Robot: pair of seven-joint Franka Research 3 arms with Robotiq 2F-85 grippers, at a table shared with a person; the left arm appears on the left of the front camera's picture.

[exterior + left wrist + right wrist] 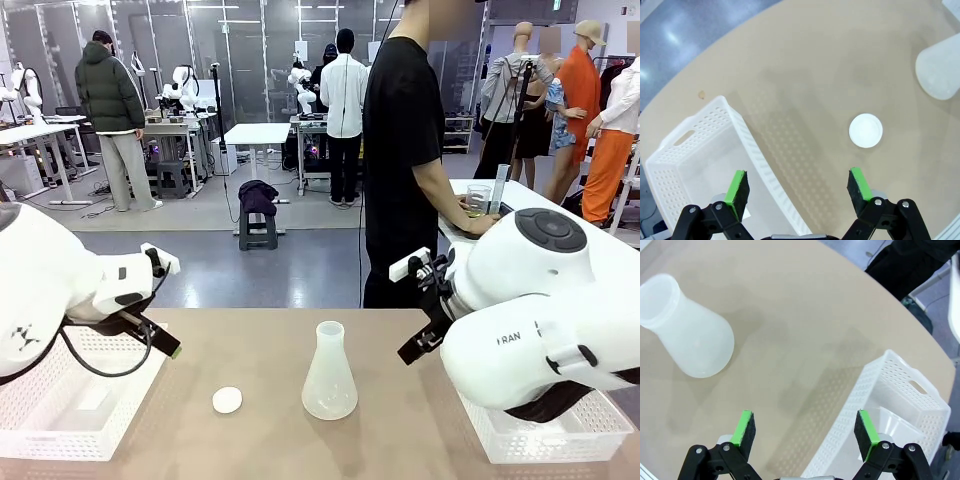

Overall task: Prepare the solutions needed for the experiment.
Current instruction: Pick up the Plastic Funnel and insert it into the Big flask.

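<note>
My left tool hangs open above the table, over the edge of a white basket and near a small round white disc. My right tool is open too, beside another white basket. Between them a translucent white conical flask stands upright, mid-table. I cannot tell whether it holds liquid.

Upright flask near white disc
</note>
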